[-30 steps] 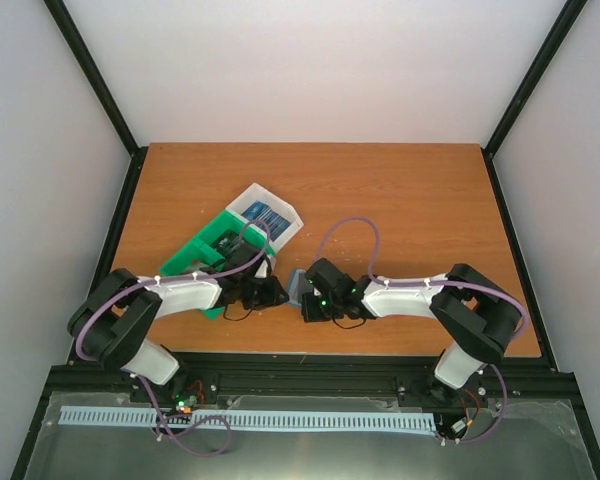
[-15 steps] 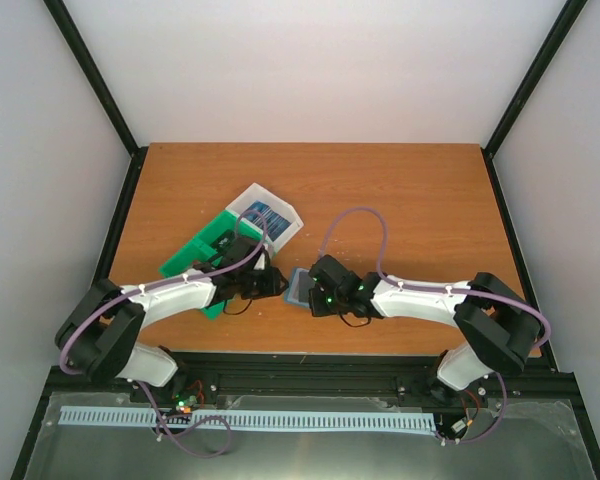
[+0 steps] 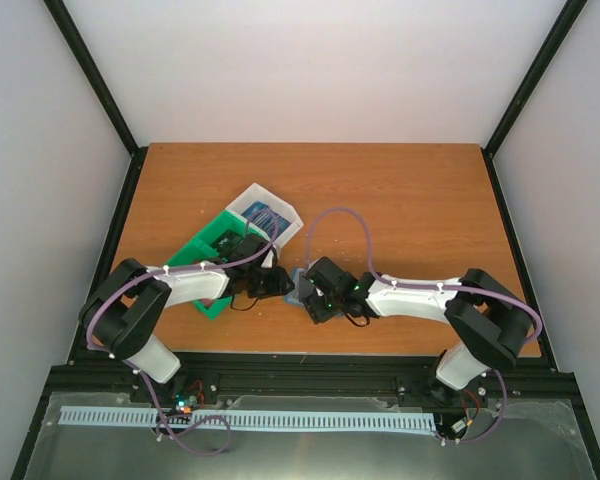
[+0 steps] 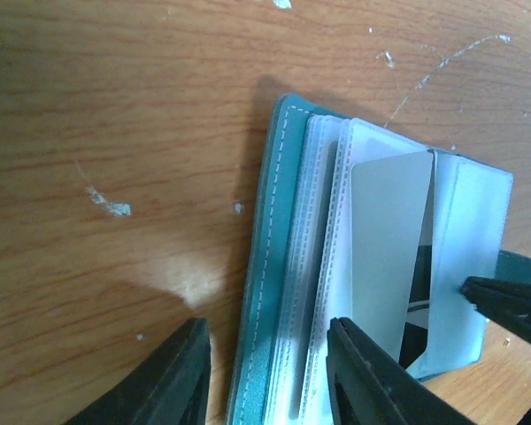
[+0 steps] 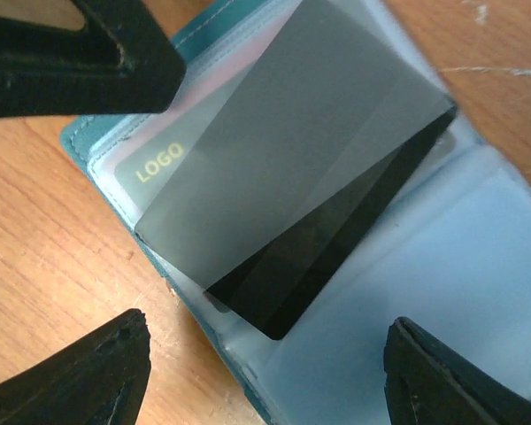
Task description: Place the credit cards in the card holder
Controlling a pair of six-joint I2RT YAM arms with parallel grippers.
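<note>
Card holder [image 4: 258, 266] lay open and flat, teal cover down, clear sleeves fanned up. Its cover edge and first sleeves sat between the left gripper [image 4: 267, 354] fingers, and the outer finger stood clear of the cover. Dark card [image 5: 323, 190] lay skewed across the open sleeves, centred between the spread right gripper [image 5: 267, 332] fingers and touching neither. Couldn't tell if it was seated in a slot. Pinkish "LOGO" card [image 5: 155, 168] was sleeved beneath it. Blue cards [image 3: 266, 213] lay out beyond the left gripper.
</note>
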